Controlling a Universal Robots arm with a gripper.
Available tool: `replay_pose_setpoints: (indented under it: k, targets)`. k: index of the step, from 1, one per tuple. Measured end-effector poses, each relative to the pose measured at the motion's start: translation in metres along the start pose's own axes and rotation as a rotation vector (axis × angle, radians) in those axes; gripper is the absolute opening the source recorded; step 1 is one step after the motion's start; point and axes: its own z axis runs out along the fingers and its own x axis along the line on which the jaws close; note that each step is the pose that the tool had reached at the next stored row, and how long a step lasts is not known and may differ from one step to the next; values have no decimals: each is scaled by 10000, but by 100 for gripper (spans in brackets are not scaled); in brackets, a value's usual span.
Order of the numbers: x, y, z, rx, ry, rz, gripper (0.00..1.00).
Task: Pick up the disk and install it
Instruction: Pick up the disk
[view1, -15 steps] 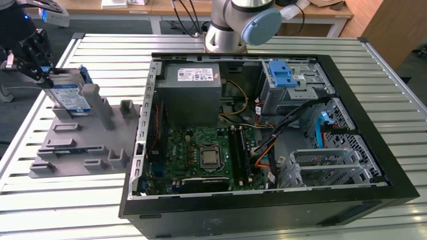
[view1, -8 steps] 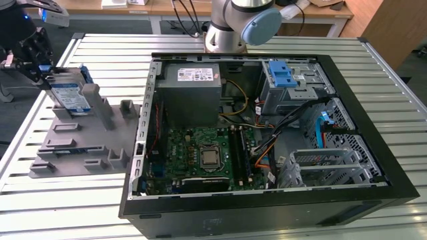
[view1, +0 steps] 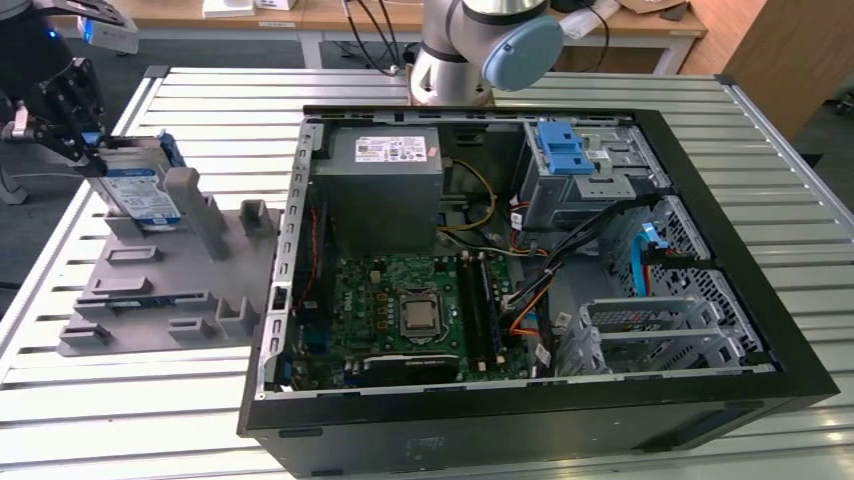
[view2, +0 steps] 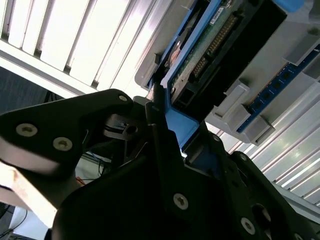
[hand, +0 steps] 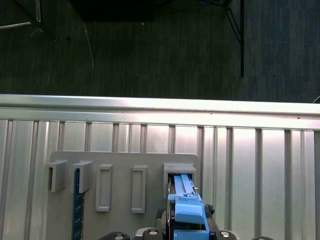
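Desk: a slatted metal desk (view1: 787, 200) carries everything. Its long edge, with dark floor past it, shows in the first wrist view (hand: 250, 115).
Computer case: a black computer case (view1: 534, 440) lies open on its side across the middle of the desk, reaching toward the edge on the exterior view's right.
Arm: the arm (view1: 467, 50) is based at the desk's far edge, just behind the case.
Fixture: a grey fixture (view1: 147, 290) with upright slots lies flat beside the case, along the desk's edge on the exterior view's left. The first wrist view looks straight down on its row of slots (hand: 125, 165).
Power supply: a grey power supply box (view1: 387, 190) sits inside the case, in the corner nearest the arm's base.
Motherboard: a green motherboard (view1: 414, 310) lies on the case floor, next to the power supply.
Disk: the disk (view1: 138, 190) stands upright in a slot at the fixture's far corner, nearest the desk's edge on the exterior view's left. Both wrist views show its blue carrier (hand: 186, 200), and the second also shows the circuit-board side (view2: 210, 45).
Claw: the claw (view1: 74, 135) sits over the top end of the disk. In the second wrist view (view2: 180, 127) its black fingers (view2: 155, 115) pinch the blue carrier from both sides.
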Motion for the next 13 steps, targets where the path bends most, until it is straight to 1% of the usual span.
replay_pose_setpoints:
  k: [8,13]
  targets:
    - [0,0,-3,-1,0,-20,36]
    - [-1,1,-47,0,0,-21,36]
